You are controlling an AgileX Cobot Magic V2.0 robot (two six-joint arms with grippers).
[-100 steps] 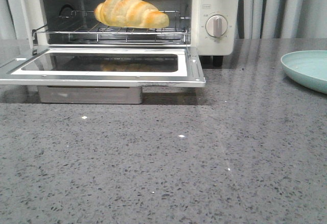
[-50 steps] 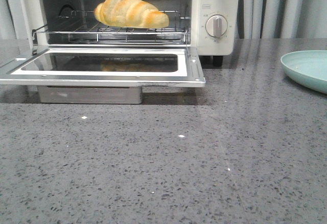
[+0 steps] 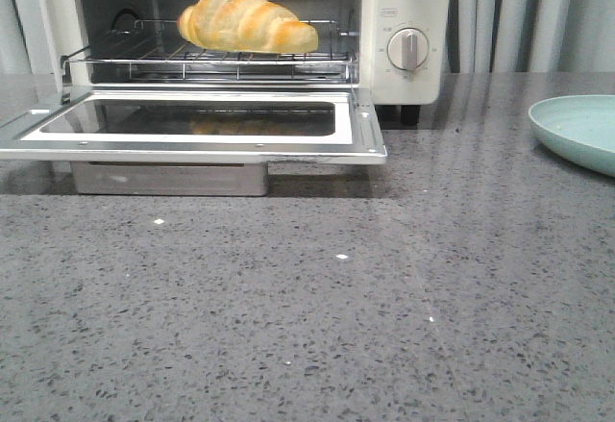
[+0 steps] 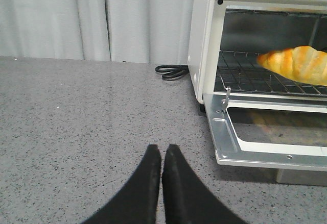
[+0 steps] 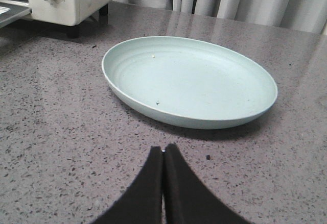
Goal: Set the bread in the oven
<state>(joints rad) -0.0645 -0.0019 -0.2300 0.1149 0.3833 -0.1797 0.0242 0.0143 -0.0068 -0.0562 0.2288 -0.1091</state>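
Both grippers are sitting pressed closed and empty over the table [image 3: 384,326]: left gripper [image 4: 162,155] near the oven [image 4: 204,55], right gripper [image 5: 163,155] by a pale green plate [image 5: 189,81]. The bread [image 3: 245,21] is lying on the oven's wire rack [image 3: 211,57]; with the door [image 3: 192,129] hanging open, placement looks done.

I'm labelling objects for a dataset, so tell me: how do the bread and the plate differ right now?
The bread is golden-yellow with browner stripes; the plate is plain pale green. The bread is a plump roll with tapered ends, while the plate is a shallow dish holding nothing. The bread lies on the wire rack inside the oven; the plate rests on the countertop. Neither is held by an end effector.
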